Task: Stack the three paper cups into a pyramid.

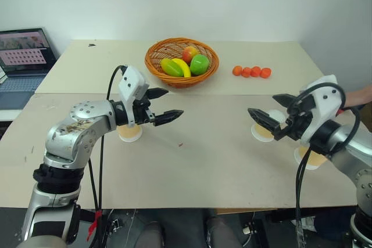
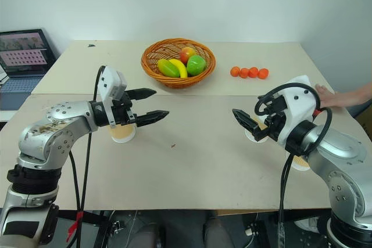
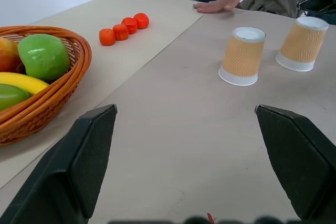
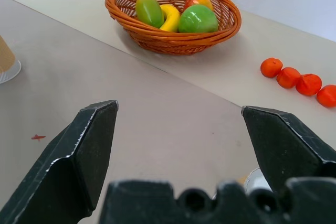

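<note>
Three tan paper cups stand upside down and apart on the table, none stacked. One cup (image 1: 129, 133) sits under my left wrist, partly hidden by it. My left gripper (image 1: 174, 102) hovers open and empty above the table, pointing right. The other two cups (image 3: 243, 56) (image 3: 302, 44) stand on the right side. One of them (image 1: 263, 130) is just behind my right gripper (image 1: 262, 104), which is open, empty and points left. The second right-hand cup (image 1: 311, 158) is partly covered by my right arm.
A wicker basket (image 1: 154, 68) of fruit stands at the back centre, with several small orange balls (image 1: 251, 71) to its right. A laptop (image 1: 23, 50) sits at the far left. A person's hand (image 2: 343, 96) rests on the table's right edge.
</note>
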You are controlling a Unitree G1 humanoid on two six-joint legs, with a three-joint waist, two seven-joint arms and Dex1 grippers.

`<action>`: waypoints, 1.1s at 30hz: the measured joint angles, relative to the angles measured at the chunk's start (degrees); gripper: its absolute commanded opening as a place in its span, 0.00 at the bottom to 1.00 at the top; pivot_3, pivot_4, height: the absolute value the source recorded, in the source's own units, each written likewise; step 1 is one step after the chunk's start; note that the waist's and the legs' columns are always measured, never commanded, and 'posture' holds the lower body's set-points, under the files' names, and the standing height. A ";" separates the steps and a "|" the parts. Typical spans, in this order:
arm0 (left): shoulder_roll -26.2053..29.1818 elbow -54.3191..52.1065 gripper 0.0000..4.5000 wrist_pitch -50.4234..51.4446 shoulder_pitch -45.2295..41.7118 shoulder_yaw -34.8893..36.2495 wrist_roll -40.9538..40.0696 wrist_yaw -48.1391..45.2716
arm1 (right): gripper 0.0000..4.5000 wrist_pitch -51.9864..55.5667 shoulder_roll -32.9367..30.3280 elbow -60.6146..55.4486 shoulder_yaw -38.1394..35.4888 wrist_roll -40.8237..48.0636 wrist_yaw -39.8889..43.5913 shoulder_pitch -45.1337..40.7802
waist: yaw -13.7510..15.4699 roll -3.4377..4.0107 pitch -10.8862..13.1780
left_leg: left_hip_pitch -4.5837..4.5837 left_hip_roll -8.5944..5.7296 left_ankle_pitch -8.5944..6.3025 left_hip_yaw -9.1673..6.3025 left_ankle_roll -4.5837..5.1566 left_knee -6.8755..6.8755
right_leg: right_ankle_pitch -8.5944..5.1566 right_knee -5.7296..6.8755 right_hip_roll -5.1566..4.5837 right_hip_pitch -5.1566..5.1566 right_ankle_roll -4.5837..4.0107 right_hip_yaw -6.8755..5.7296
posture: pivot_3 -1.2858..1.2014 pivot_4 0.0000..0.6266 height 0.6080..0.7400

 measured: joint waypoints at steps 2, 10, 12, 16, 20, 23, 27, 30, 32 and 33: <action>-0.10 0.02 1.00 0.08 -0.07 0.00 -0.11 -0.06 | 0.98 0.00 0.00 -0.02 -0.02 0.01 -0.07 0.04 | 0.00 0.00 0.00 | 0.00 0.00 0.00 0.00 0.00 0.00 | 0.00 0.00 0.00 0.00 0.00 0.00 | 0.52 0.24 0.95; -5.43 0.73 1.00 3.26 -7.95 -2.02 -4.58 -2.62 | 0.98 -0.01 -0.19 0.05 -4.97 -4.18 -6.03 6.84 | 1.23 -0.03 0.01 | -0.06 -0.04 -0.01 0.00 0.00 0.16 | 0.00 -0.02 -0.02 0.05 0.01 -0.01 | 0.52 0.24 0.95; -5.80 0.67 1.00 4.28 -8.13 -3.25 -4.84 -3.11 | 0.98 -0.06 -0.88 0.39 -7.61 -4.91 -6.06 9.27 | 1.29 -0.03 0.02 | -0.06 -0.05 0.00 0.00 0.01 0.16 | 0.00 0.00 -0.02 0.05 0.01 -0.01 | 0.52 0.24 0.95; -6.18 1.05 1.00 5.72 -8.56 -3.79 -6.92 -5.29 | 0.98 0.09 -3.69 0.18 -16.19 -4.41 -3.80 11.84 | 1.22 -0.03 0.02 | 0.03 -0.03 0.00 0.00 0.01 0.16 | -0.02 0.04 0.00 0.11 0.03 0.00 | 0.52 0.24 0.95; -6.27 2.79 1.00 6.05 -9.63 -5.24 -7.09 -8.60 | 0.98 0.30 -4.68 -1.88 -26.19 -2.75 -0.54 17.52 | 1.36 -0.04 0.02 | 0.25 0.02 -0.01 -0.02 0.01 0.16 | -0.18 -0.02 0.04 0.40 0.27 -0.03 | 0.52 0.24 0.95; -7.18 4.42 1.00 5.84 -10.96 -6.32 -6.93 -10.34 | 0.98 0.06 -1.96 -2.65 -32.93 -1.63 2.05 24.27 | 1.65 -0.07 0.04 | 0.54 -0.02 -0.04 -0.03 0.04 0.16 | -0.29 -0.16 0.02 0.82 0.42 -0.04 | 0.52 0.24 0.95; -7.81 6.03 1.00 4.93 -12.53 -7.51 -6.65 -11.91 | 0.98 -2.68 4.27 -4.99 -36.69 -1.00 4.60 32.39 | 1.48 -0.07 0.04 | 0.60 0.01 -0.03 -0.02 0.04 0.16 | -0.30 -0.15 0.05 0.85 0.44 0.00 | 0.52 0.24 0.95; -8.27 7.68 1.00 3.69 -13.63 -8.96 -5.26 -13.21 | 0.98 -7.46 12.90 -6.71 -36.36 -0.47 5.63 38.87 | 1.25 -0.06 0.04 | 0.69 0.07 -0.04 0.01 0.04 0.14 | -0.34 -0.05 0.10 0.84 0.39 0.05 | 0.52 0.24 0.95; -8.56 9.30 1.00 2.73 -14.17 -9.56 -4.23 -13.78 | 0.98 -11.89 17.06 -6.73 -34.41 -1.44 6.15 42.62 | 0.96 -0.04 0.04 | 0.73 0.07 -0.04 0.06 0.04 0.15 | -0.34 -0.01 0.10 0.84 0.38 0.12 | 0.52 0.24 0.95; -8.80 9.68 1.00 2.56 -14.49 -9.76 -4.00 -13.94 | 0.98 -14.11 18.46 -6.56 -33.11 -2.50 6.32 43.90 | 0.82 -0.04 0.05 | 0.75 0.07 -0.04 0.07 0.04 0.17 | -0.35 0.00 0.10 0.85 0.37 0.13 | 0.52 0.24 0.95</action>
